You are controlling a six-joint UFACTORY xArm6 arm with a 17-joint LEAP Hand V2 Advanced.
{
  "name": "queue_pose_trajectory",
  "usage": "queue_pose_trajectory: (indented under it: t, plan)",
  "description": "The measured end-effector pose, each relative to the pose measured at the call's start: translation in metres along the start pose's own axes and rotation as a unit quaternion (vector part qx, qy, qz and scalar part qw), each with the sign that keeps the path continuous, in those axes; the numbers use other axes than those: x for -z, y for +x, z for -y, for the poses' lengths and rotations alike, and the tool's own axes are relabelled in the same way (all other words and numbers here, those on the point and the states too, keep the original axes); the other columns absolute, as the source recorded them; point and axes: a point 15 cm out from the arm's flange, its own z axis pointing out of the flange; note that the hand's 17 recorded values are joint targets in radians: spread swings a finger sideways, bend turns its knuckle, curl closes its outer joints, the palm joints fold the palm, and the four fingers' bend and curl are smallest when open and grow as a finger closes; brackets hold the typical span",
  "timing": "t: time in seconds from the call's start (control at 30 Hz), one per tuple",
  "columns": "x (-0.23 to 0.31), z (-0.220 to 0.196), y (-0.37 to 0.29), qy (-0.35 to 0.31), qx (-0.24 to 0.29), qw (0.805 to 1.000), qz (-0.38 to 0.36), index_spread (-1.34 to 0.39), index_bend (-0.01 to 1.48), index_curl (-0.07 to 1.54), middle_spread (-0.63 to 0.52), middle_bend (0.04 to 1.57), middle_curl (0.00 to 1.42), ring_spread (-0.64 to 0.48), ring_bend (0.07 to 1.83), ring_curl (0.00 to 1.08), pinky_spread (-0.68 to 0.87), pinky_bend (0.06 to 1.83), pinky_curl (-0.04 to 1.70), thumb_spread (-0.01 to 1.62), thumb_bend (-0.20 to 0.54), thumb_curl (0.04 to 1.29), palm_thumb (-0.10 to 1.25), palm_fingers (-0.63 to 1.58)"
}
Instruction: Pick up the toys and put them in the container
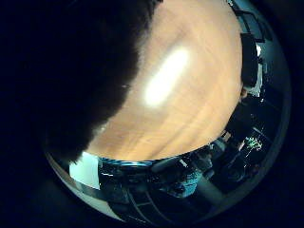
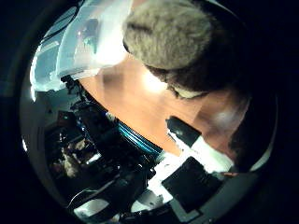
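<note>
**Plush toy right up against the palm, container just across the tabletop**

The thumb-side view is mostly filled by a brown furry toy [image 2: 175, 42] – some kind of plush, with a paler patch on its underside. It sits so close to the palm that the little-finger-side view is half blacked out by the same dark fur. Below it is the wooden tabletop [image 1: 190, 109], bare and glossy with a light glare across it. The toy looks lifted clear of the wood, though I can't be sure it isn't brushing it somewhere.

The hand [image 2: 196, 158] shows only as white and black parts at the edge, one finger reaching in under the toy. Honestly can't tell if the fingers are wrapped round the fur or just lying near it – the contact is hidden.

The clear plastic container [image 2: 93, 37] sits on the tabletop near the toy, with something teal inside.

My read: it's the carry step. Next move calls for travelling over the container's rim and only then letting go – fur is squashy, so a loose hold could slip.
</note>
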Motion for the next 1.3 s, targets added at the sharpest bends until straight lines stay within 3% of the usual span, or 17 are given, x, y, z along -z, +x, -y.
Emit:
queue_pose_trajectory:
  t: [0.1,0.13,0.17,0.23,0.3,0.33,0.43,0.6,0.77,0.93,1.3]
  plan:
    - [0.001,0.0,0.001,0.001,0.003,1.0,-0.005,-0.43,0.17,0.32,-0.11,0.3,0.33,-0.05,0.41,0.27,0.4,0.31,0.21,0.99,-0.014,0.33,0.79,0.58]
    - [0.002,0.0,0.002,0.002,0.004,1.0,-0.007,-0.41,0.16,0.32,-0.19,0.41,0.37,-0.17,0.57,0.32,0.25,0.31,0.2,0.99,-0.015,0.34,0.81,0.79]
    - [0.004,0.0,0.002,0.004,0.005,1.0,-0.007,-0.41,0.17,0.31,-0.21,0.46,0.39,-0.21,0.63,0.33,0.16,0.35,0.19,0.98,-0.013,0.34,0.83,0.96]
    - [0.01,0.002,0.003,0.015,0.006,1.0,-0.011,-0.43,0.26,0.39,-0.29,0.63,0.5,-0.3,0.82,0.45,-0.16,0.53,0.26,0.96,-0.017,0.35,0.85,1.23]
    - [0.022,0.006,0.004,0.04,0.008,0.999,-0.019,-0.45,0.44,0.49,-0.31,0.77,0.58,-0.32,0.94,0.52,-0.28,0.76,0.36,0.95,-0.016,0.36,0.88,1.35]
    - [0.028,0.008,0.005,0.051,0.008,0.998,-0.023,-0.45,0.54,0.55,-0.31,0.84,0.63,-0.32,1.01,0.55,-0.31,0.86,0.4,0.95,-0.017,0.36,0.9,1.3]
    - [0.046,0.011,0.006,0.08,0.008,0.996,-0.034,-0.41,0.84,0.73,-0.3,1.03,0.77,-0.3,1.19,0.65,-0.31,1.12,0.55,0.96,-0.016,0.39,0.92,1.19]
    - [0.065,0.005,0.003,0.102,0.003,0.994,-0.036,-0.31,1.04,0.84,-0.24,1.21,0.87,-0.27,1.3,0.74,-0.25,1.27,0.68,1.01,0.001,0.43,1.05,1.11]
    - [0.083,-0.014,0.0,0.089,-0.003,0.996,-0.03,-0.25,1.09,0.87,-0.2,1.26,0.91,-0.26,1.33,0.8,-0.21,1.31,0.77,0.99,-0.01,0.51,1.13,1.07]
    - [0.134,-0.03,-0.003,0.093,-0.007,0.995,-0.033,-0.24,1.1,0.87,-0.19,1.28,0.91,-0.27,1.31,0.83,-0.21,1.3,0.83,0.93,-0.013,0.57,1.14,1.05]
    - [0.259,-0.043,-0.022,0.172,-0.015,0.983,-0.059,-0.22,1.12,0.88,-0.18,1.28,0.92,-0.28,1.28,0.89,-0.19,1.23,0.97,0.81,-0.018,0.69,1.1,1.03]
